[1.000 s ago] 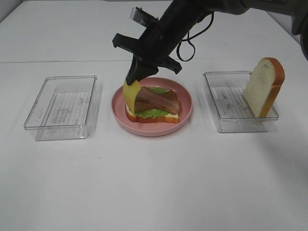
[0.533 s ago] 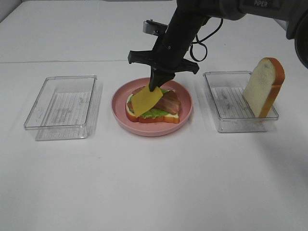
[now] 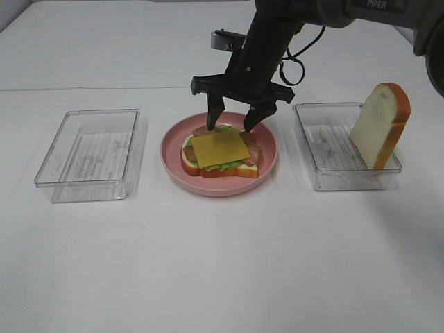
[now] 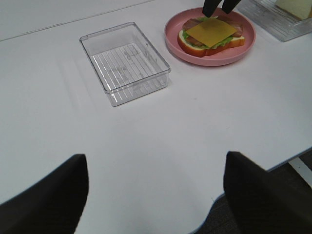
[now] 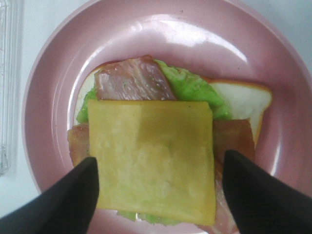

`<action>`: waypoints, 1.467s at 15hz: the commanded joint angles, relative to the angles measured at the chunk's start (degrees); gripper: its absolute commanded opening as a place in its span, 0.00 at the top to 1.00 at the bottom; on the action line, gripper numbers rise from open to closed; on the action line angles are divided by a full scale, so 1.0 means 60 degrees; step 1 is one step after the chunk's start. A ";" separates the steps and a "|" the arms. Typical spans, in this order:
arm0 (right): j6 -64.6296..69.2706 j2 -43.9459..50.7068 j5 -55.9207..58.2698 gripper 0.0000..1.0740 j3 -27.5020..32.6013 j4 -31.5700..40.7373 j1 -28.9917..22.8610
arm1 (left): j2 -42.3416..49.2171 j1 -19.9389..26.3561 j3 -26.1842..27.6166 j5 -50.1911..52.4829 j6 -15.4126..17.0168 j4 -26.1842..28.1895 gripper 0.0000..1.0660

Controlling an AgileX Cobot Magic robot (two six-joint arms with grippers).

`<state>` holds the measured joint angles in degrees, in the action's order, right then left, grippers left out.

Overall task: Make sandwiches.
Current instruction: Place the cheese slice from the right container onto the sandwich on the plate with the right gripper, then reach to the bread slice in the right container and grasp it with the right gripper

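An open-faced sandwich (image 3: 220, 156) lies on the round pink plate (image 3: 171, 151): a bread slice with green lettuce, brown bacon and pink ham, and a yellow cheese square (image 3: 220, 148) flat on top. My right gripper (image 3: 229, 127) hangs just above the sandwich's far edge, open and empty. In the right wrist view the cheese (image 5: 153, 158) lies between the spread fingers (image 5: 63, 200). A second bread slice (image 3: 380, 125) leans upright in the right tray (image 3: 326, 149). My left gripper (image 4: 156, 161) is open and empty, far from the sandwich (image 4: 210, 31), and not seen in the exterior view.
An empty clear tray (image 3: 90, 154) stands left of the plate; it also shows in the left wrist view (image 4: 124, 63). The white table's front edge (image 4: 292, 156) shows near the left gripper.
The right gripper carried the cheese square from the sandwich's left side over it, then opened. The cheese now lies flat on the sandwich.
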<state>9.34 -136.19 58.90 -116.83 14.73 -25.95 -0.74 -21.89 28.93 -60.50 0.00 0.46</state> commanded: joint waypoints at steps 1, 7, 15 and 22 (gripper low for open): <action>0.0124 0.0382 0.0248 0.29 -0.0048 -0.0239 0.0019 | 0.0057 0.0010 -0.0038 0.0095 0.0000 0.0029 0.31; 0.0124 0.1919 0.1146 0.29 -0.0048 -0.1795 0.0735 | 0.0057 0.0010 -0.0038 0.0095 0.0000 0.0029 0.31; 0.0134 0.2540 0.2511 0.29 0.0010 -0.2788 0.3161 | 0.0057 0.0010 -0.0038 0.0095 0.0000 0.0029 0.31; -0.0458 0.2540 0.2263 0.29 0.1557 -0.2540 0.4163 | 0.0057 0.0010 -0.0038 0.0095 0.0000 0.0029 0.31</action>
<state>7.28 -121.35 69.79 -107.95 -0.46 -1.15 -0.74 -21.89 28.93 -60.50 0.00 0.46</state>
